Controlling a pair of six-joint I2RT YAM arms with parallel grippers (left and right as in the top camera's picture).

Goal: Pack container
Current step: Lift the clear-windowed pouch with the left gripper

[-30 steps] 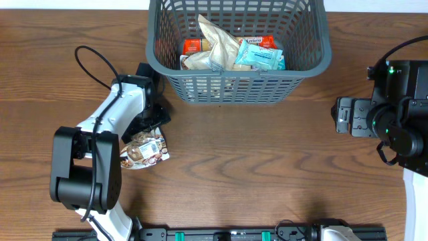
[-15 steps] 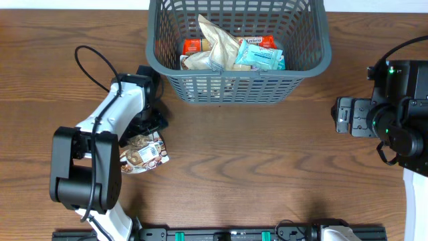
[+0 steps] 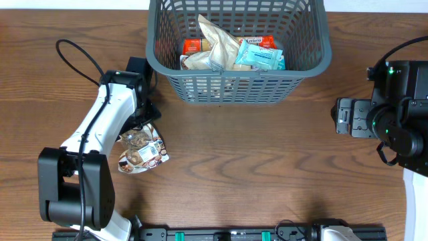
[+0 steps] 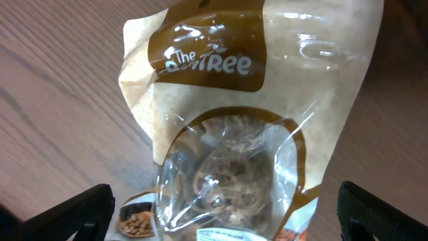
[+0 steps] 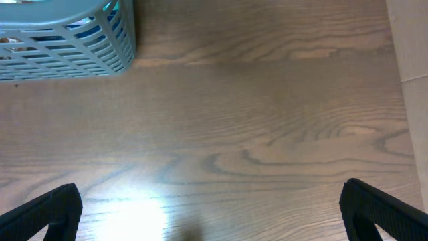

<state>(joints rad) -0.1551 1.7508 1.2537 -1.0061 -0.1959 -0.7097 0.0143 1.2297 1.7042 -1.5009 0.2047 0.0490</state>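
Several packets already lie in the container [image 3: 234,88], the dark grey slotted basket at the top centre of the overhead view: an orange packet [image 3: 194,46], a pale crumpled bag [image 3: 217,40] and a light blue packet [image 3: 257,57]. One snack packet [image 3: 142,152], brown and clear with nuts showing through its window, is still out on the table [image 3: 267,167], lower left of the basket and well apart from it. Over the last second we see the left arm swing up and toward the left of the frame, so the left gripper [image 4: 237,214] now sits over the packet's upper end, not its middle, and more of the packet shows. Its fingers stand wide, one at each lower corner of the wrist view, with the packet lying flat between them and nothing held. We judge this a re-aim before the grasp; the packing has one packet left. The right gripper [image 5: 210,214] hangs wide and empty over bare wood at the right edge, the basket's corner at its upper left
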